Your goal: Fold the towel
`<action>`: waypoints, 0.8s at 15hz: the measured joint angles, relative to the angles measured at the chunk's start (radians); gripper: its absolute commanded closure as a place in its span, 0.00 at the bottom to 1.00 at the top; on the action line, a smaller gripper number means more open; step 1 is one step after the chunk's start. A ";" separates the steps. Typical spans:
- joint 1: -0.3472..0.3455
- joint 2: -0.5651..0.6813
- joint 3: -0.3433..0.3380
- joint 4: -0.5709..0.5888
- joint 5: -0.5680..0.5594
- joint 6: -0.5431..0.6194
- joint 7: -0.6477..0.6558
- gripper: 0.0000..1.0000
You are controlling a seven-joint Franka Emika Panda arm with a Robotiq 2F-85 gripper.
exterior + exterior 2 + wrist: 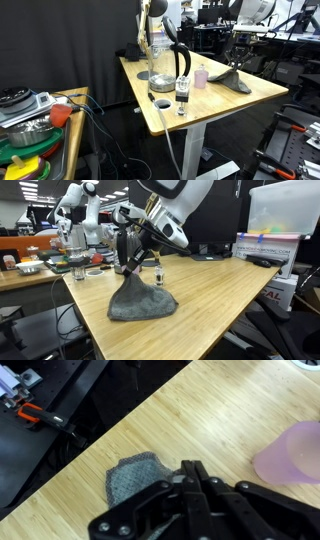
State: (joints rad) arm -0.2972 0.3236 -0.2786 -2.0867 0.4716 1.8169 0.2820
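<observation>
Over the pale wooden tabletop (230, 295) my gripper (131, 272) pinches the floppy grey-green towel (140, 303); I'd carry its corner across low.

In an exterior view, the gripper (237, 60) is pinching the grey towel (236, 82) at a raised peak near one end of the wooden table (215, 108). The cloth is hanging tent-like, its hem lying on the tabletop. A pink bottle (201, 76) is standing near it, beside a black kettle (179, 63) and a clear jar (157, 58). A small bottle (182, 95) is sitting nearer the front edge.
</observation>
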 measured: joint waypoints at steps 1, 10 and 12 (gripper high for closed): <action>-0.004 0.000 -0.002 0.000 0.015 0.000 0.018 0.99; -0.005 0.034 -0.013 0.021 0.127 0.020 0.206 0.99; -0.005 0.034 -0.028 0.022 0.129 0.048 0.251 0.99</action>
State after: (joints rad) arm -0.3021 0.3572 -0.3067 -2.0651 0.6006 1.8650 0.5332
